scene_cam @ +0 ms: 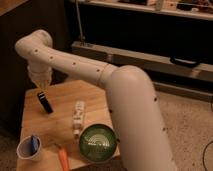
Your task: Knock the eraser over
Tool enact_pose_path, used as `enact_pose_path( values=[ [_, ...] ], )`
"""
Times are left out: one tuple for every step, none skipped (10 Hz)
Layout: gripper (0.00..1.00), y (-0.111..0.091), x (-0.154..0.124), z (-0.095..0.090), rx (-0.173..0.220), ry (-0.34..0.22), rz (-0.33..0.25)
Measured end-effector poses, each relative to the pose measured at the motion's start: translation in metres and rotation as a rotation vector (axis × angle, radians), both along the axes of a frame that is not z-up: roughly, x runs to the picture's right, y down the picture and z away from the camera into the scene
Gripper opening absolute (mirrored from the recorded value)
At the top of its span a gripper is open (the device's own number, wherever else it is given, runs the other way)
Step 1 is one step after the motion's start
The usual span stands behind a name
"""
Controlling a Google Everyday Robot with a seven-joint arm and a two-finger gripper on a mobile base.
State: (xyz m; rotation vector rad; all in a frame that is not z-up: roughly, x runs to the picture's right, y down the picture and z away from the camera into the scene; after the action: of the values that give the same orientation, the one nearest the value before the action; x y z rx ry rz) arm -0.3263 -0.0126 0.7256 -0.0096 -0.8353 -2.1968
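We look down from high beside the arm (125, 100), facing the wooden table (62, 97) close below; the gripper (42, 86) hangs over its far-left corner.

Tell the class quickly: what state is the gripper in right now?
Gripper: shut; it hangs well above the eraser, over the table's left rear part.

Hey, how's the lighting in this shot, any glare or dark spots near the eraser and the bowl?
Camera view: warm light on the wooden table and the white arm, dark backdrop behind. Camera view: bright reflected arcs glare inside the green bowl. Camera view: the hand hangs well above the black eraser, which contrasts well with the pale wood.
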Motion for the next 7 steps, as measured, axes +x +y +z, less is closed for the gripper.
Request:
enact_pose_path(
  values=[
    [0.03, 0.009, -0.016, 0.011, -0.008, -0.033, -0.043],
    [0.03, 0.012, -0.026, 0.017, -0.013, -0.060, -0.067],
    [0.03, 0.012, -0.033, 0.022, -0.018, -0.082, -0.082],
    [0.03, 0.011, -0.037, 0.026, -0.026, -0.094, -0.091],
    [0.03, 0.012, -0.042, 0.031, -0.037, -0.104, -0.106],
    [0.03, 0.014, -0.047, 0.031, -0.041, -0.117, -0.119],
    [0.03, 0.017, -0.049, 0.031, -0.044, -0.126, -0.134]
  ],
)
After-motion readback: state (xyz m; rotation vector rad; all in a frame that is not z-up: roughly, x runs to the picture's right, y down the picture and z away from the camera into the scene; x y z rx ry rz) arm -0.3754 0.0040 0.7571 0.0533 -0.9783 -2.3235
